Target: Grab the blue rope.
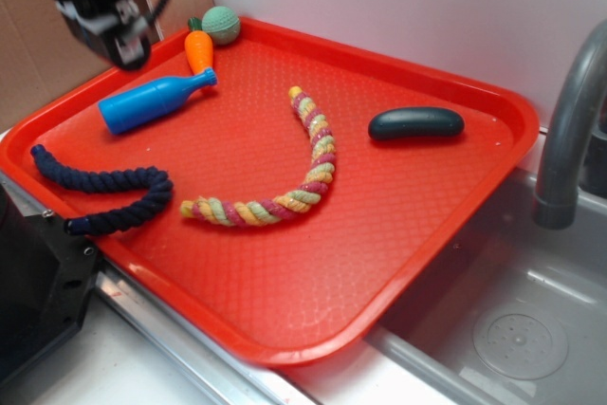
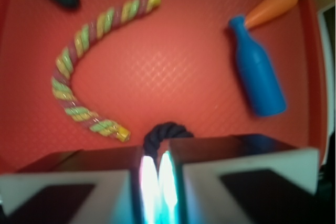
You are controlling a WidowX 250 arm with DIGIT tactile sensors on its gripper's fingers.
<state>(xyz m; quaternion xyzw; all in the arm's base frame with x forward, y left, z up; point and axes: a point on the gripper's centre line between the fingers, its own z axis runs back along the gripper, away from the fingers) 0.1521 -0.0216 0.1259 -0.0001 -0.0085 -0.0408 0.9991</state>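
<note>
While the black robot gripper (image 1: 119,40) hangs high over the tray's left edge, empty, the dark navy twisted cotton rope (image 1: 104,189) lies curled at the red plastic tray's (image 1: 398,234) near-left edge. From the wrist, its fingers (image 2: 149,182) appear nearly closed above the rope's bend (image 2: 165,132), grasping nothing.

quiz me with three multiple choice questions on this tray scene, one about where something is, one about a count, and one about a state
1. The blue rope lies:
A. at the tray's left front edge
B. in the sink
C. on the carrot

2. How many ropes are on the tray?
A. one
B. two
C. four

3. The blue bottle is:
A. upright
B. lying on its side
C. held by the end effector

Answers:
1 A, it curls along that edge.
2 B, the blue one and the multicoloured rope.
3 B, it lies flat, neck toward the carrot.
</note>
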